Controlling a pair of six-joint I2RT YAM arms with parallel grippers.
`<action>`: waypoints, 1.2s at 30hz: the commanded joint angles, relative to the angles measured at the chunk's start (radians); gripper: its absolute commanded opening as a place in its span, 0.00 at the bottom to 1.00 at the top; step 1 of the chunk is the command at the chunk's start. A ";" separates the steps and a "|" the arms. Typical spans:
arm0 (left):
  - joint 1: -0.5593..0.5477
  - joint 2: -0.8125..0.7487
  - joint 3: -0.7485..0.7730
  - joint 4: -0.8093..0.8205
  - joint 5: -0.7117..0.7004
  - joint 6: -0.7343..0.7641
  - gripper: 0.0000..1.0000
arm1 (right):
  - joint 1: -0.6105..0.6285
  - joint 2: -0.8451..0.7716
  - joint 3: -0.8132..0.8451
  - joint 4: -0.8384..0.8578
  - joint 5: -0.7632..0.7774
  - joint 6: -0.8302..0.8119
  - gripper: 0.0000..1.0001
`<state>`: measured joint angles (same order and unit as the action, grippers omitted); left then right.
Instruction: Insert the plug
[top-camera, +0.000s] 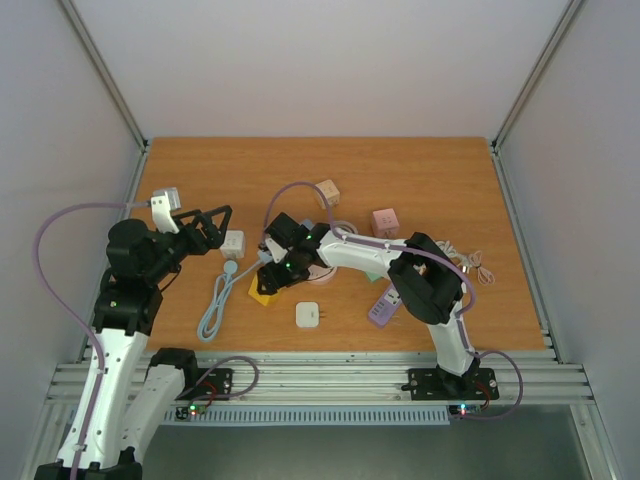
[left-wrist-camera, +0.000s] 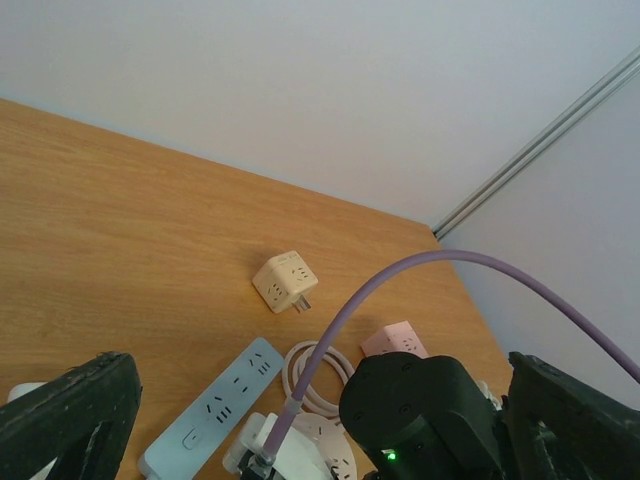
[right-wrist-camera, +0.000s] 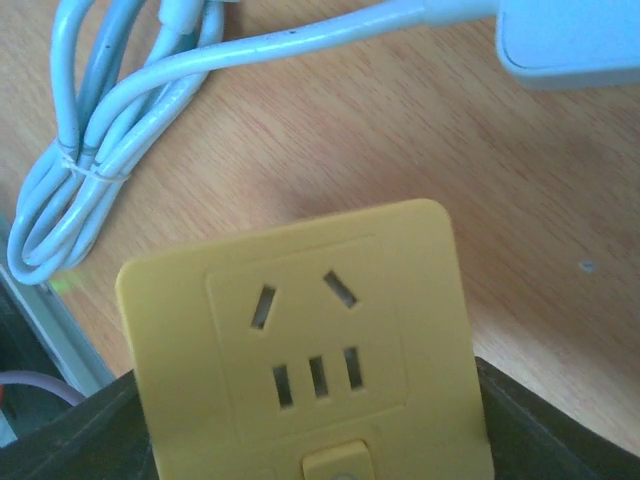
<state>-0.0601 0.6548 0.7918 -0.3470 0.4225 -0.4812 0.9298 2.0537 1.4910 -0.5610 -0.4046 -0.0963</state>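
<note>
My right gripper (top-camera: 268, 272) is closing around a yellow wall socket (top-camera: 260, 289), low over the table; in the right wrist view the socket (right-wrist-camera: 310, 340) fills the space between the fingers (right-wrist-camera: 545, 430), slots facing the camera. A light blue plug (top-camera: 229, 268) with its bundled cable (top-camera: 211, 312) lies just left of it; the plug head (right-wrist-camera: 570, 40) and the cable coil (right-wrist-camera: 90, 150) show beyond the socket. My left gripper (top-camera: 218, 222) is open and empty, raised beside a white cube socket (top-camera: 233, 243).
A beige cube socket (top-camera: 327, 190) and a pink cube socket (top-camera: 385, 221) lie at the back. A white adapter (top-camera: 308, 314), a purple power strip (top-camera: 383, 305) and loose white cables (top-camera: 470, 262) lie nearer. The left wrist view shows a light blue power strip (left-wrist-camera: 215, 405) and the beige cube (left-wrist-camera: 285, 282).
</note>
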 joint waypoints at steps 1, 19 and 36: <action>0.006 0.004 0.000 0.018 0.021 -0.006 1.00 | 0.004 0.006 0.028 0.034 -0.005 0.034 0.69; -0.053 0.131 -0.025 0.196 0.089 -0.216 0.98 | -0.103 -0.457 -0.154 0.175 0.189 0.270 0.62; -0.094 0.111 -0.001 0.025 -0.022 -0.164 0.98 | -0.227 -0.328 -0.061 0.088 0.294 -0.153 0.59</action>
<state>-0.1520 0.8028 0.7700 -0.2649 0.4488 -0.6903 0.7044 1.6501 1.3636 -0.4667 -0.1860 -0.0814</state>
